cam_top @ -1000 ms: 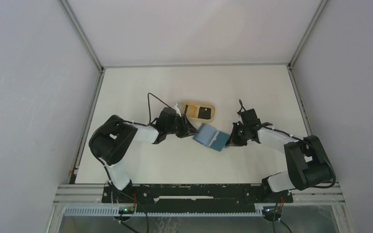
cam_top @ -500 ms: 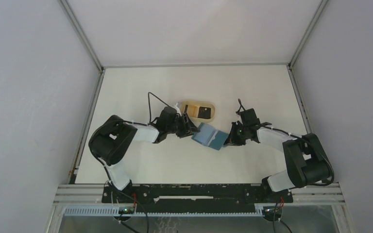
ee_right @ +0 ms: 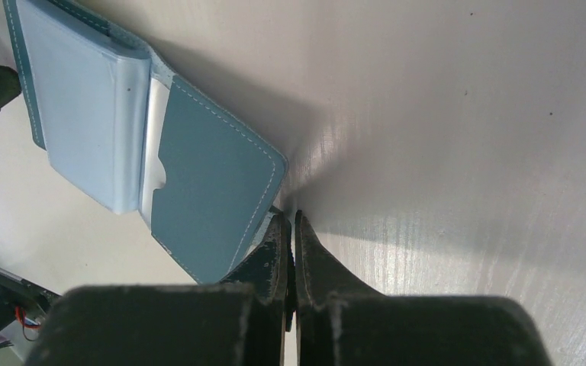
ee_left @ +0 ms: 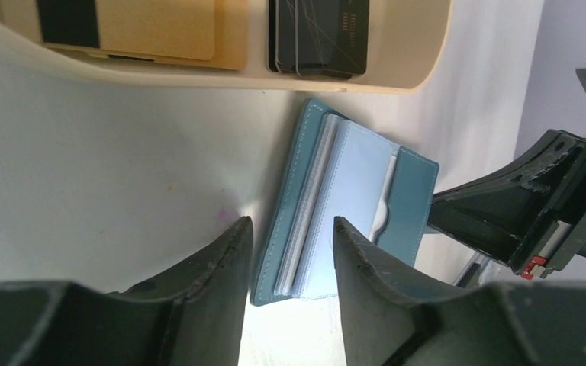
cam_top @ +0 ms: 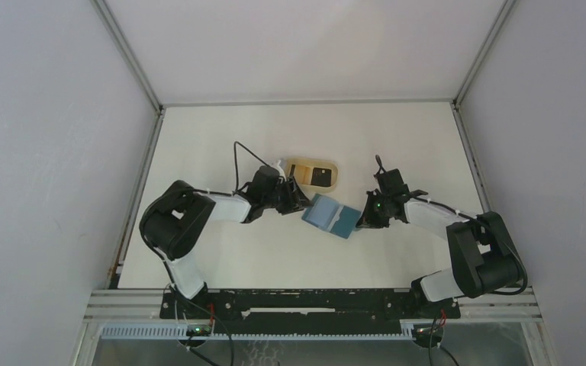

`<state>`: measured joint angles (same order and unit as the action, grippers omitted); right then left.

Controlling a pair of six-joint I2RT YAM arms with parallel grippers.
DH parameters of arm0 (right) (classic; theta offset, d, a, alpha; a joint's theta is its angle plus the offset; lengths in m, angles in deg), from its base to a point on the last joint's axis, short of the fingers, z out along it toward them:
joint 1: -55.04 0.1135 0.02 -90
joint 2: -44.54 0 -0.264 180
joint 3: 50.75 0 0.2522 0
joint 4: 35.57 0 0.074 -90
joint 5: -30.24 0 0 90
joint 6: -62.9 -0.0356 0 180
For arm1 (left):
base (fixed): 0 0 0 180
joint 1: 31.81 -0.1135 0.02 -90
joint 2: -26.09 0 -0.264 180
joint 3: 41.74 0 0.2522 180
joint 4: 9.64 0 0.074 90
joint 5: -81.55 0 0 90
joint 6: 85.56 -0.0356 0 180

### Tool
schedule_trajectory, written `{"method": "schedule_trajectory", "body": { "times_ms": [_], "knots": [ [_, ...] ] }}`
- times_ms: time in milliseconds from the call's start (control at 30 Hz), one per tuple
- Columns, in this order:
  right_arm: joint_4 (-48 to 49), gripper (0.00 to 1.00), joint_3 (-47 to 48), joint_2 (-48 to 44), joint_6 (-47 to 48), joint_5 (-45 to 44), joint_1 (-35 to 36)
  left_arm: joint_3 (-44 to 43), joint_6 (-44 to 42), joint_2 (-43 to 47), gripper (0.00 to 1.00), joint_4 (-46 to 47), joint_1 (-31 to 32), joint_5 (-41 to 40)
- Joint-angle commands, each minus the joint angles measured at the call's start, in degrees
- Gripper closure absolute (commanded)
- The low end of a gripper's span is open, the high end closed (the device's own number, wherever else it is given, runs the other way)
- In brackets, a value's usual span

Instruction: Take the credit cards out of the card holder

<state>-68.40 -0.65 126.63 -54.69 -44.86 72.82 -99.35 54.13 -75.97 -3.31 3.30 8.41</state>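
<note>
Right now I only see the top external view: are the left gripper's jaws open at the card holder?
Observer: Yes, the left gripper is open, with a finger on either side of the card holder's near edge and not clamping it.
Operator: Any cards inside?
Observer: Pale edges of what look like credit cards show in the fold.
Operator: And the right gripper?
Observer: The right gripper is shut, tips at the teal flap's edge. I cannot tell whether it pinches the tab.
</note>
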Motion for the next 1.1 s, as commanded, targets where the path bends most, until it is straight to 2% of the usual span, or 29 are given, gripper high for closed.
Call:
{"method": "schedule_trajectory", "body": {
  "times_ms": [0, 233, 367, 467, 533, 633, 733, 900, 967, 1067],
  "knots": [
    [-2.22, 1.00, 1.28, 0.31, 0.35, -2.93, 0.25, -0.85, 0.89, -3.19, 0.53, 0.98, 1.16, 2.14],
    [-1.52, 1.00, 1.24, 0.63, 0.59, -1.70, 0.28, -1.28, 1.88, -4.91, 0.52, 1.61, 3.11, 2.60],
    [-1.17, 1.00, 1.28, 0.70, 0.79, -0.82, 0.24, 0.18, 3.85, -5.01, 0.54, 5.39, 3.21, 4.67],
    [-0.99, 1.00, 1.23, 0.71, 1.03, -0.34, 0.24, 2.02, 7.59, -5.18, 0.67, 13.45, 3.07, 7.64],
    [-0.52, 1.00, 1.07, 0.71, 1.03, 0.07, 0.26, 3.50, 11.36, -5.66, 0.83, 19.39, 3.04, 9.45],
    [-0.11, 1.00, 0.76, 0.70, 0.99, 0.46, 0.28, 4.81, 16.16, -6.65, 0.99, 27.90, 3.07, 11.46],
    [0.09, 1.00, 0.58, 0.80, 1.10, 0.49, 0.24, 5.62, 18.98, -7.03, 1.00, 33.27, 3.03, 12.11],
    [0.37, 1.00, 0.58, -0.16, 1.32, 1.39, 0.24, 7.50, 18.27, -3.42, 1.00, 32.73, 3.06, 10.33],
    [0.72, 0.63, 0.58, -1.48, 1.45, 2.27, 0.24, 8.38, 16.30, 0.03, 1.00, 28.53, 3.05, 8.15],
    [2.92, 0.24, -0.15, -4.64, 1.16, 5.28, 0.30, 9.70, 12.94, 4.34, 1.00, 22.70, 3.03, 4.80]
  ]
}}
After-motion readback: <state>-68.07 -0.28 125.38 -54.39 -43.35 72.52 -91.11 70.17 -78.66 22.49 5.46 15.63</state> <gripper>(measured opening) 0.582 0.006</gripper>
